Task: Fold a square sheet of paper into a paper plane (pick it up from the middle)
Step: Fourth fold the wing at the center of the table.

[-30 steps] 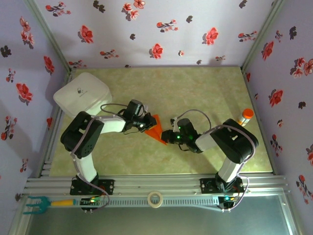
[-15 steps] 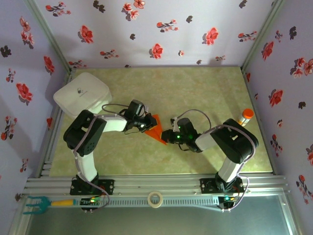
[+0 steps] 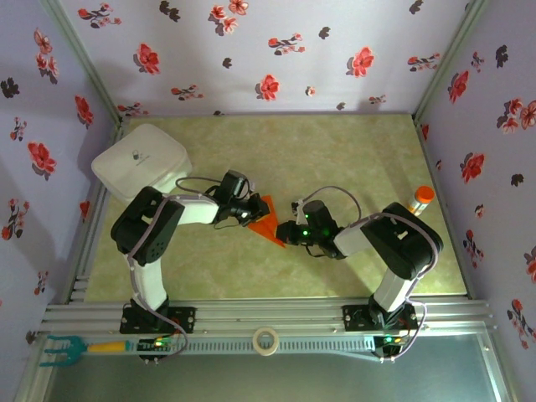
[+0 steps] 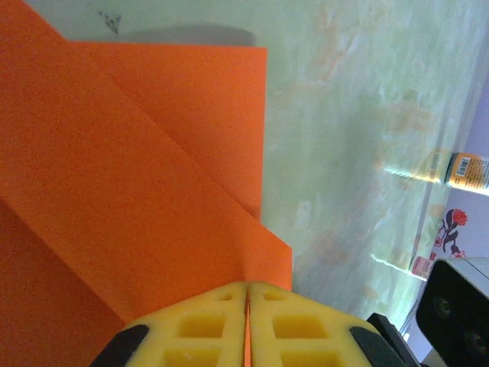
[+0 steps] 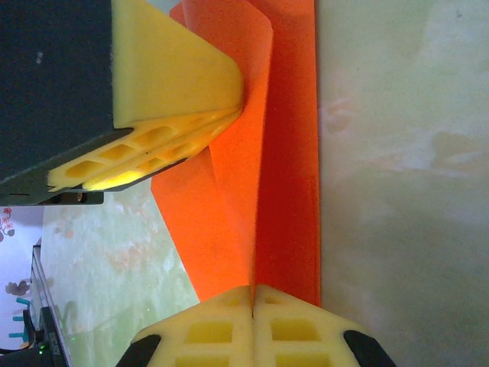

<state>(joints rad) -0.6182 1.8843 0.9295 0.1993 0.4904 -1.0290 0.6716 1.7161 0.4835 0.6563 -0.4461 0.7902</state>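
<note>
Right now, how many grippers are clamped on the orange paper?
1: the left gripper only pressing on the paper from the left, the right gripper shut on it from the right.

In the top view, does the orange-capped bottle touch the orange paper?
No, the bottle is at the table's right edge, well apart from the orange paper in the middle.

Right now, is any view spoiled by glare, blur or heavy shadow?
Top external: even light, only soft shadows on the table, orange paper clear. Left wrist: paper grainy and soft up close, bright glare streaks across the table, far bottle blurred. Right wrist: paper crease fairly sharp, no glare.
</note>
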